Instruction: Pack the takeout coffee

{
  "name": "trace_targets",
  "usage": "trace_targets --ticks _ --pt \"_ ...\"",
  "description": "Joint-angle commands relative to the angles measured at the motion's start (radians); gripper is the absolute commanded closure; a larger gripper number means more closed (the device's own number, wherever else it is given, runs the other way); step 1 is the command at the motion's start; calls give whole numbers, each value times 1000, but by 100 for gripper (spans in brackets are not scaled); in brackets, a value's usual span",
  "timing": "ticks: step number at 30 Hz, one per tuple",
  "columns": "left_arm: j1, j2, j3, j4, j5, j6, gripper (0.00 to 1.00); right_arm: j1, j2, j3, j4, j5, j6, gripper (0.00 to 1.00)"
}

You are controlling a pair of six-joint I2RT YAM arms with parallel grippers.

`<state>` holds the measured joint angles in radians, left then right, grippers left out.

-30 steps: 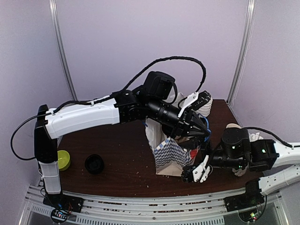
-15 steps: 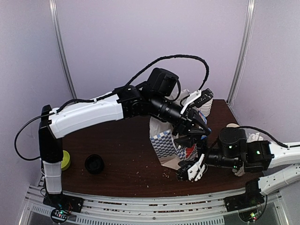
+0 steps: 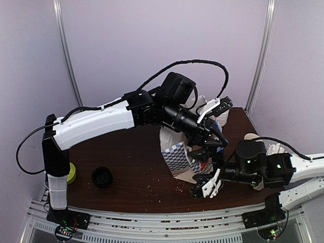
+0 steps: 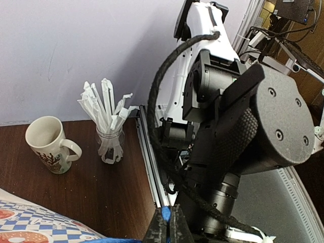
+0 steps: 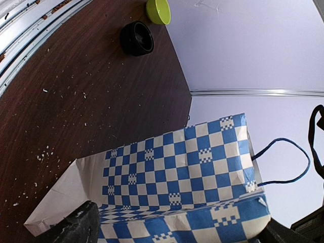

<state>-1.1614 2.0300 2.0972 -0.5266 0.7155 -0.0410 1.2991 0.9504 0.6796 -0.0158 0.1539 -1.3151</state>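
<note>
The blue-and-white checked paper bag stands tilted on the brown table. My left gripper is above its mouth. In the left wrist view it is shut on the bag's blue cord handle. My right gripper is open at the bag's near lower corner. In the right wrist view the bag fills the space between its wide-apart fingers, and the other blue handle hangs free. The takeout coffee is out of view in every frame.
A black lid and a green cup lie at the near left. A cream mug and a jar of white plastic sticks stand at the right. A stack of paper cups is behind the bag.
My left gripper has stayed at the same height, holding the handle, and the bag has tipped and shifted. My right gripper has barely moved and is still by the bag's base.
</note>
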Motion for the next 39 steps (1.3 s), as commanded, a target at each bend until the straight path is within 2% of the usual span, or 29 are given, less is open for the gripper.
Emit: trace_targets --ticks 1,22,26,32,39 --pt "-12 42 68 169 -30 -28 100 31 41 -24 47 -52 -69 7" --pt "-11 68 64 180 -53 -69 100 81 95 -5 189 -113 -87 3" --pt "-11 60 52 179 -50 -70 100 84 89 -8 190 -121 -87 2" --pt "-3 68 54 179 -16 -112 100 86 98 -3 128 -111 -169 1" --pt "12 95 73 215 35 -194 100 89 127 -31 158 -127 -208 0"
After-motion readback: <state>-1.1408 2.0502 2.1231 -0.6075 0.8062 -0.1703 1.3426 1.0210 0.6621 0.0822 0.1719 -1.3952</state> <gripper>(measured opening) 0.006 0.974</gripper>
